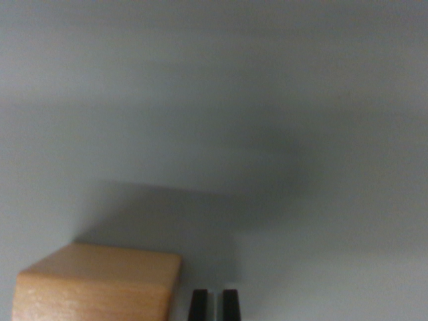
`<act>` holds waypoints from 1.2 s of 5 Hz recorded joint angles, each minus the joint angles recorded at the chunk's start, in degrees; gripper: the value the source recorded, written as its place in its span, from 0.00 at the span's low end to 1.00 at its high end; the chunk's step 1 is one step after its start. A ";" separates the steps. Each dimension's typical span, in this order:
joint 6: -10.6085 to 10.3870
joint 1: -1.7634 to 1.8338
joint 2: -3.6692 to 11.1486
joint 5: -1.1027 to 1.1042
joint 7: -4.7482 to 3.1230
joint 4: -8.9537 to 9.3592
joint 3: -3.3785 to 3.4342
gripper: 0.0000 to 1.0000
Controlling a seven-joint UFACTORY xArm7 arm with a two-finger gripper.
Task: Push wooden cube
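— Wrist view was all I had then. My gripper [215, 304] showed only as two dark fingertips at the bottom edge, nearly together with a thin pale slit between them, and nothing was held in that gap.

— And the wooden cube?

— The wooden cube [97, 284] sat low on the wrist view's left, on a plain grey surface [267, 87], just beside my fingertips. Its near corner stood close to the left tip, but I could not tell whether they touched; the picture was soft there.

— So which step were you at?

— I judged I was lined up alongside it, the push either just starting or about to start. The cube was off to the side of my tips, not ahead of them.

— What did the next move call for?

— A sideways sweep toward the wrist view's left, I thought, kept low and flat against its face so the cube would slide and not twist away.
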State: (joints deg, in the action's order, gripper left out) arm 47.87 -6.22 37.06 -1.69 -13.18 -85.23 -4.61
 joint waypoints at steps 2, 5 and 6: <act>0.51 0.01 0.82 -0.04 0.09 -1.32 0.07 1.00; 1.04 0.02 1.66 -0.09 0.18 -2.70 0.15 1.00; 1.04 0.02 1.66 -0.09 0.18 -2.70 0.15 1.00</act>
